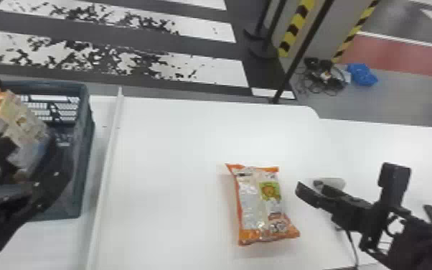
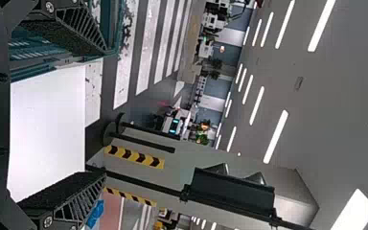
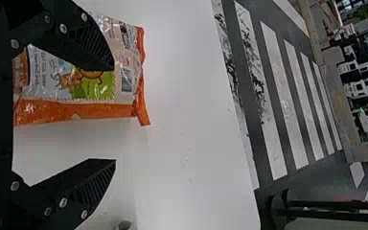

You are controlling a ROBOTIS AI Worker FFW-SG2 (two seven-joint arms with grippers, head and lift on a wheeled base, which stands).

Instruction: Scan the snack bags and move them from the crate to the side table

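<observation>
Left end: dark blue-grey crate [image 1: 84,158] on a white surface, snack bags [image 1: 21,120] inside toward its left side, orange and pale wrappers, tilted; exact count can't be told. Left gripper [image 1: 28,150] at the crate's near part, in front of the bags in the head view; pincer spread wide, nothing between the fingers in the left wrist view. Whether its outside touches a bag, can't tell. Just right of the crate, a raised white strip [image 1: 107,158] runs near to far. Right of that, white table [image 1: 168,161], with one snack bag [image 1: 258,204] lying flat on it, orange ends, green patch with a cartoon face, long side running near to far, well apart from the crate. Right gripper [image 1: 308,190] just right of this bag; pincer also spread, fingers apart with nothing held. In the right wrist view one finger [image 3: 88,45] overlaps the bag, the other stands clear of it. Small grey item [image 1: 335,182] on the table by the right gripper, partly hidden, type can't be told. Floor beyond the table: worn white stripes on the left, then dark stand, tangled cables and a blue bundle [image 1: 362,74] on the far right.
</observation>
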